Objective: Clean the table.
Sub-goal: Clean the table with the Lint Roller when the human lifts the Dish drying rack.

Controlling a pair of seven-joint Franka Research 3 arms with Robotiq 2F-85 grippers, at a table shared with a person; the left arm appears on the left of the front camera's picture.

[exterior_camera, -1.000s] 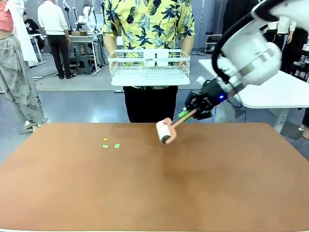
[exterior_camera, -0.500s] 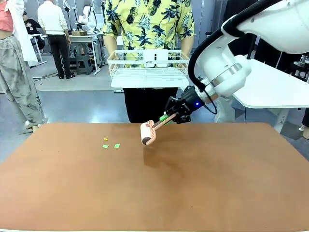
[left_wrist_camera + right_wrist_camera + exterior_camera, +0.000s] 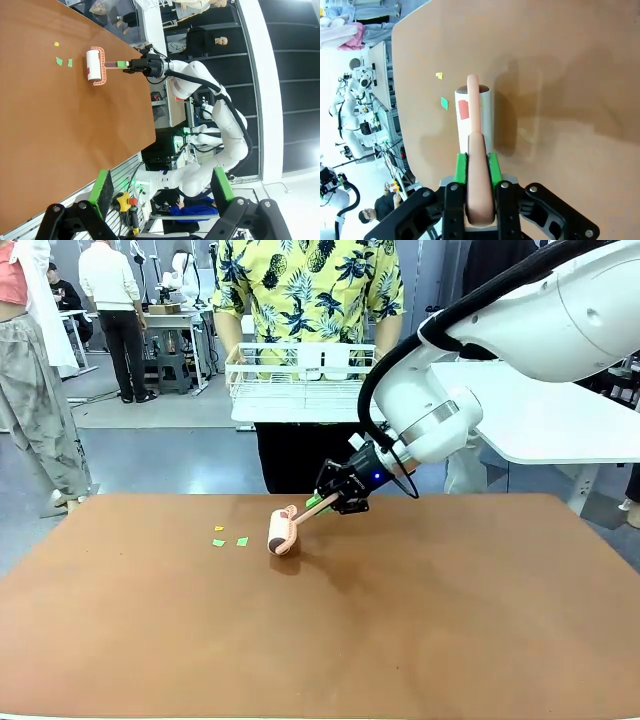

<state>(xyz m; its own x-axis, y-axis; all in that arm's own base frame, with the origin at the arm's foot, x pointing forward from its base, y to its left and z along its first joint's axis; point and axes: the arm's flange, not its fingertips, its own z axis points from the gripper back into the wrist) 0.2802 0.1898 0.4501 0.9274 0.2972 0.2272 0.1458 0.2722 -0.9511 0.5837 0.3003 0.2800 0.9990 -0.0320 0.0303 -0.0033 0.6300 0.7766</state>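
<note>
**Front view**
- Table [image 3: 420,630]: reddish-brown top, spanning the foreground from edge to edge.
- Right gripper [image 3: 318,503]: on the right arm, which reaches in from picture right past the middle. It sits low over the far half of the table, clamped on the handle [image 3: 305,510] of a lint roller [image 3: 281,532].
- Lint roller: pink frame and white drum. The drum is just above the table top, with its shadow set off from it.
- Paper scraps [image 3: 242,540]: two green and one yellow, lying on the table just left of the drum and apart from it.
- Person [image 3: 305,290]: patterned shirt, standing at the far edge and holding a white wire rack [image 3: 300,390] at waist height, clear of the table.

**Left wrist view**
- Left gripper [image 3: 161,175]: fingers spread wide with nothing between them, raised off the table.
- The table runs away to the roller, the scraps and the right gripper at its far end.

**Right wrist view**
- Green pads [image 3: 461,167]: pressed against both sides of the pink handle.
- The drum is straight ahead, just above the table; one green and one yellow scrap lie beside it, not touching.
</note>
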